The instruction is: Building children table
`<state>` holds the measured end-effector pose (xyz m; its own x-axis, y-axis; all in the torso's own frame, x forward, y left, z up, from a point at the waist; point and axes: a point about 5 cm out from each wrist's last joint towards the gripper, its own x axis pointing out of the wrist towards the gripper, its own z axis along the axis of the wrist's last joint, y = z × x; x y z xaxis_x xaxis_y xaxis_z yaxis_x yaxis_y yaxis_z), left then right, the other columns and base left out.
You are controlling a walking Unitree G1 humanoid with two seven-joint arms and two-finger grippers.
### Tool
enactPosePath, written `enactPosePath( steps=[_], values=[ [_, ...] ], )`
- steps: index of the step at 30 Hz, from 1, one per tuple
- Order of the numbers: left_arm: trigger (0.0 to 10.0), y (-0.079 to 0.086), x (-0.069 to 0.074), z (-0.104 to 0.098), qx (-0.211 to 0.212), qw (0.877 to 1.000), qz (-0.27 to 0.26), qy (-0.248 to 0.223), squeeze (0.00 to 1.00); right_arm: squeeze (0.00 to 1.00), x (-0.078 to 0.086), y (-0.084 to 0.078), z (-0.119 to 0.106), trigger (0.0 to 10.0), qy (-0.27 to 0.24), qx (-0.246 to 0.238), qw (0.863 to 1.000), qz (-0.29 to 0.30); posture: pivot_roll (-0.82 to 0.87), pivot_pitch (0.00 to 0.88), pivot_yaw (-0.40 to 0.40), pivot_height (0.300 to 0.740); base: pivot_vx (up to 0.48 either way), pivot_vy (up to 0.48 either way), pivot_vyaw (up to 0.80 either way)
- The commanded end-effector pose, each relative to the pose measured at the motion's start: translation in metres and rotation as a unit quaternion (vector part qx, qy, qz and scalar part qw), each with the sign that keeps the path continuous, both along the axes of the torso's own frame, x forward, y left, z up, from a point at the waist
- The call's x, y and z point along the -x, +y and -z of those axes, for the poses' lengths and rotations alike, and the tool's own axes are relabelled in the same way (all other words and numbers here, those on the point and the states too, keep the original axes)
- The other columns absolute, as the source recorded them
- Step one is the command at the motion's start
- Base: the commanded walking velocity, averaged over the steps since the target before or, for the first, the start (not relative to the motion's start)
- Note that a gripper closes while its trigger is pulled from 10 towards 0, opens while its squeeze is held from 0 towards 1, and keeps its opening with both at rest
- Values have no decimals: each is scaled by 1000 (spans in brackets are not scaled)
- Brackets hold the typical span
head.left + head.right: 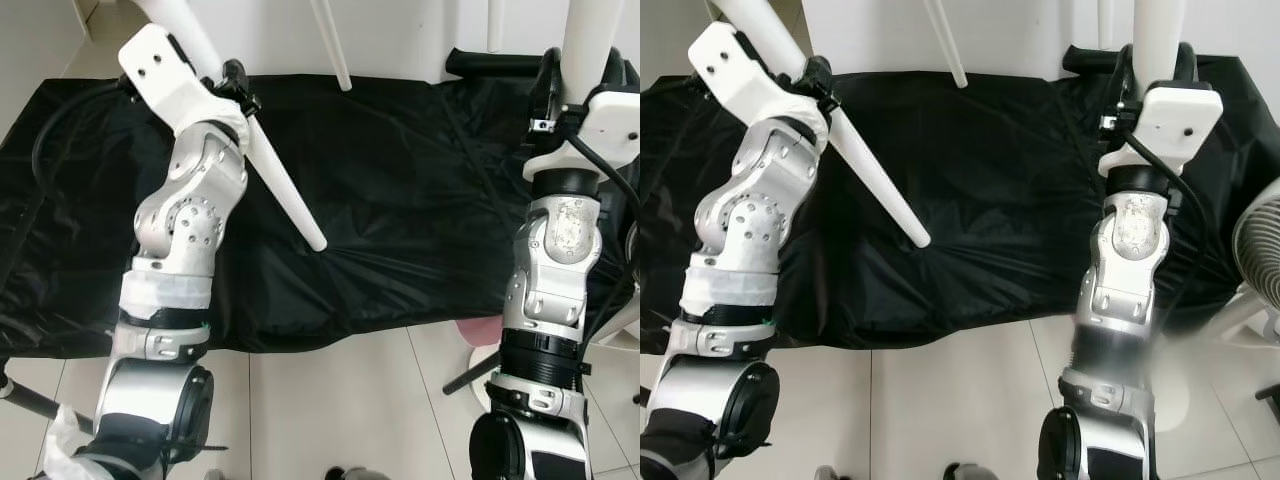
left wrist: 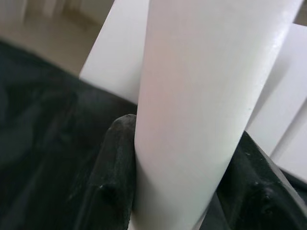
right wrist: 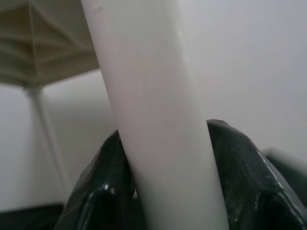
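The left gripper [image 1: 232, 85] is clamping a white tapered table leg [image 1: 285, 190], its black fingers [image 2: 112, 158] pressing both sides of the shaft, while the leg is slanting down over the black sheet [image 1: 400, 200] with its narrow tip resting on the sheet's middle. Near the sheet's far right corner, the right gripper [image 1: 1150, 70] is gripping a second white leg [image 1: 1160, 35] standing nearly upright, its fingers [image 3: 98, 187] closing tight on either side. A third thin white leg [image 1: 333, 45] is crossing the sheet's far edge between them.
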<state>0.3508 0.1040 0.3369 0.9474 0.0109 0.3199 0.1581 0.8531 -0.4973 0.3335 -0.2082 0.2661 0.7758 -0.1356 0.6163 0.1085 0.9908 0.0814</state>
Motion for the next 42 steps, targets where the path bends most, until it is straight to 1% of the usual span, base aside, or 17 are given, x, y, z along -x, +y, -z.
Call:
enactPosePath(
  steps=[1,2,3,5,6,9,15,16,17,18,19,26,27,29,30,37,42],
  values=[
    [0,-6,31,-59,76,962,154,-214,0,0,-15,28,99,0,201,-95,971,-90,6,137,15,740,0,0,0],
    [0,-6,31,-59,76,962,154,-214,0,0,-15,28,99,0,201,-95,971,-90,6,137,15,740,0,0,0],
    [0,-8,31,-58,54,966,148,-206,0,0,-19,36,111,0,222,-104,962,-118,7,144,17,740,0,0,0],
    [0,-8,31,-58,54,966,148,-206,0,0,-19,36,111,0,222,-104,962,-118,7,144,17,740,0,0,0],
    [0,-10,32,-57,29,970,139,-198,0,0,-23,44,118,0,241,-118,950,-157,12,153,20,740,0,0,0],
    [0,-12,33,-54,14,974,139,-181,0,0,-32,56,121,0,262,-102,941,-189,16,157,18,740,0,0,0],
    [0,-18,32,-48,4,976,145,-164,0,0,-35,64,122,0,275,-80,935,-210,17,160,17,740,0,0,0],
    [10000,-21,30,-43,-10,977,148,-151,0,0,-35,65,123,10000,276,-80,933,-215,17,160,17,740,0,0,0],
    [10000,-22,29,-36,-17,978,152,-141,0,408,-34,65,124,10000,273,-77,934,-219,17,160,17,740,0,0,0],
    [10000,-22,29,-36,-17,978,152,-141,0,408,-34,65,124,10000,273,-77,934,-219,17,160,17,740,0,0,0],
    [10000,-23,28,-32,-21,979,154,-136,1000,1000,-33,64,124,10000,270,-75,935,-220,19,158,13,740,0,0,0],
    [10000,-21,27,-17,-42,981,152,-116,1000,1000,-30,59,129,10000,258,-77,936,-229,23,148,8,740,0,0,0],
    [10000,-22,28,-14,-55,980,154,-116,55,1000,-29,59,129,10000,253,-79,936,-232,23,148,8,740,0,0,0],
    [10000,-21,29,-12,-65,979,153,-116,0,1000,-29,58,129,10000,249,-81,937,-232,27,144,6,740,0,0,0],
    [10000,-21,30,-9,-72,979,155,-115,0,0,-28,58,129,10000,247,-82,937,-233,30,140,4,740,0,0,0],
    [10000,-21,35,-4,-95,975,161,-122,0,0,-29,58,132,10000,246,-81,937,-234,40,129,2,740,0,0,0],
    [10000,-23,45,8,-144,964,178,-137,0,0,-29,57,134,10000,246,-79,937,-234,44,117,2,740,0,0,0]
  ],
)
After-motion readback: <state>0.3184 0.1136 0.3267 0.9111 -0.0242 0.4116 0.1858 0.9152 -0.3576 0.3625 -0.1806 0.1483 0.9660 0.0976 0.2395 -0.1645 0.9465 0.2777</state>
